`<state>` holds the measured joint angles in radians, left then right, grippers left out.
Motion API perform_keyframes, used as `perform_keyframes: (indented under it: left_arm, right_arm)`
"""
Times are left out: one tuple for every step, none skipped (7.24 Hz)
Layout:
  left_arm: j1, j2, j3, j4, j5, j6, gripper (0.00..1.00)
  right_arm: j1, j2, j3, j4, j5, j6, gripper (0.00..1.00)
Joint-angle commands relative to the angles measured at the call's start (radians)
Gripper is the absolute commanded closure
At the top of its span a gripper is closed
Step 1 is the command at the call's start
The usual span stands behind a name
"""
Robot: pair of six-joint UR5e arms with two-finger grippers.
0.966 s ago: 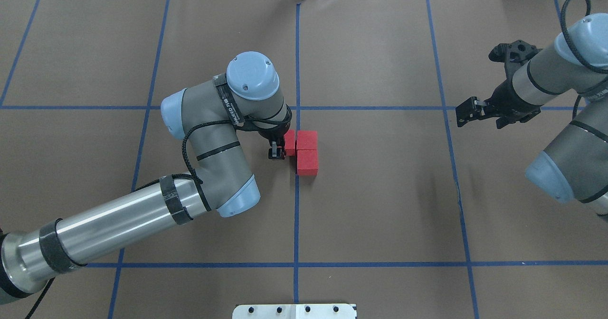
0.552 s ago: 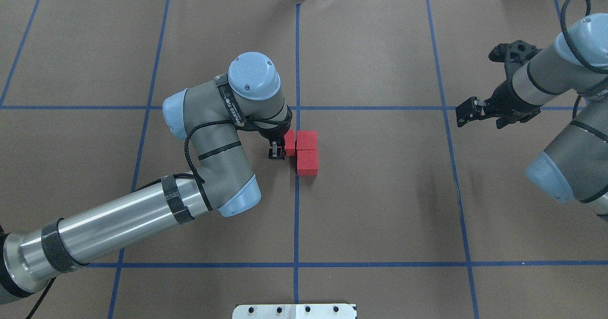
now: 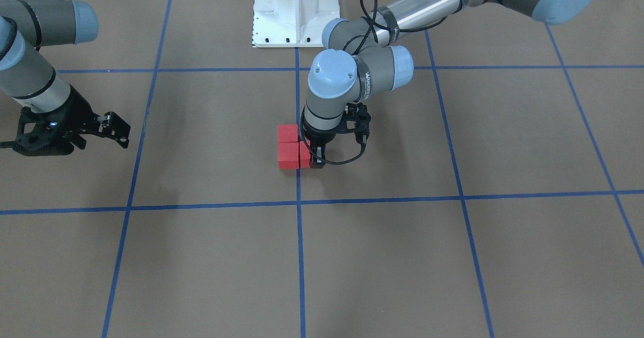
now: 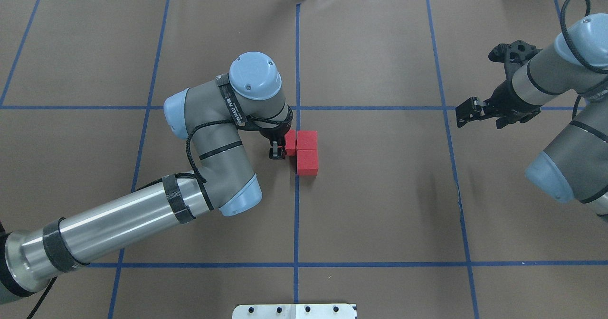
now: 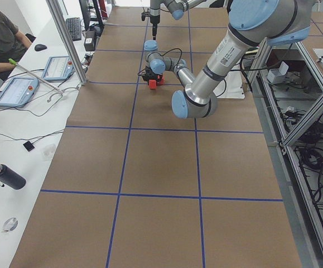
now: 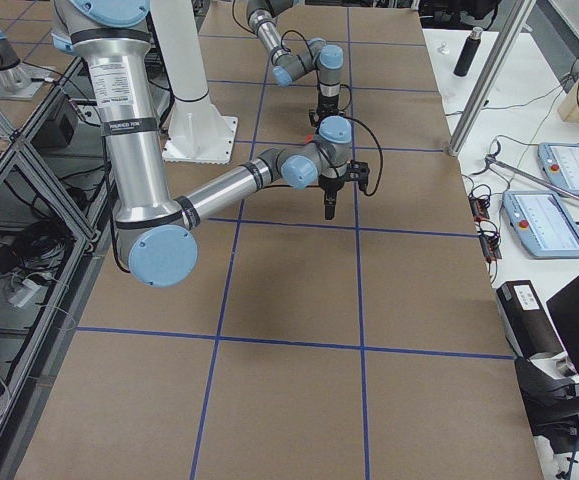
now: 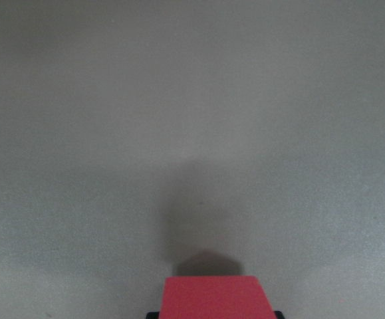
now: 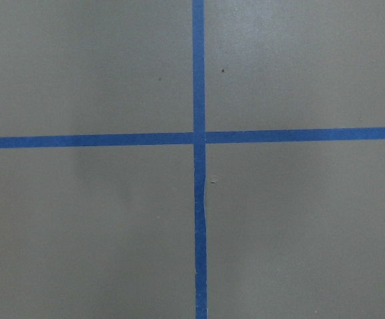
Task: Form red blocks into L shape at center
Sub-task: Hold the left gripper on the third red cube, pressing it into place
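Blocks: three small red cubes at centre, middle row of the grid. Two just right of tape line, faces touching, one nearer the robot, one farther. Third block at the farther one's left face, over the line; touching it or just apart, cannot tell. L as good as formed, by judgement.

Left jaws closed narrow on third block, dark tips either side of it in wrist view; which faces, cannot tell. Block down on desk or just clear of it, cannot tell either. Right jaws spread open, empty, well off to the right above a tape crossing.

Handling, judged: light, stiff, matte, plain-faced. Good purchase, no crush risk, but easily nudged or slid on the smooth brown cover. Best hold on two free opposite faces, from straight above; face toward a neighbour shut off.

Room: open desk all round the cluster, desk edges well away. Only tight spot at the seams between cubes. Release to be gentle, retreat straight up, else a dragged cube and a spoiled corner. Left arm low over the left half of centre; right half bare.
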<state>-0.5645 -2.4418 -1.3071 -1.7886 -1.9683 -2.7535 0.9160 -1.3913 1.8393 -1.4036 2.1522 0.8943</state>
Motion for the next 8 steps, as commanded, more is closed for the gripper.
perform_keyframes:
  left_arm:
    - [0.0,0.0,0.0,-0.003,0.0,0.0,1.0]
    - [0.0,0.0,0.009,-0.026,0.0,-0.003,1.0]
    - [0.0,-0.002,0.014,-0.028,0.0,-0.003,1.0]
    - [0.0,-0.003,0.014,-0.028,0.0,-0.005,1.0]
    - [0.0,-0.003,0.014,-0.028,0.0,-0.003,0.96]
    - [0.001,-0.003,0.014,-0.028,-0.001,-0.003,0.64]
    - [0.002,-0.003,0.012,-0.029,-0.001,-0.003,0.01]
    - [0.002,-0.005,0.012,-0.028,-0.001,-0.003,0.0]
  right_arm:
    - [0.0,0.0,0.0,0.0,0.0,0.0,0.0]
    - [0.0,0.002,0.0,0.0,0.0,0.0,0.0]
    - [0.0,0.0,0.0,0.0,0.0,0.0,0.0]
    - [0.001,0.0,0.0,0.0,0.0,0.0,0.0]
    - [0.001,0.0,0.0,0.0,0.0,0.0,0.0]
    - [0.001,0.002,0.001,0.0,0.0,0.0,0.0]
    - [0.001,0.0,0.003,0.0,0.0,0.0,0.0]
    - [0.001,0.0,0.005,0.0,0.0,0.0,0.0]
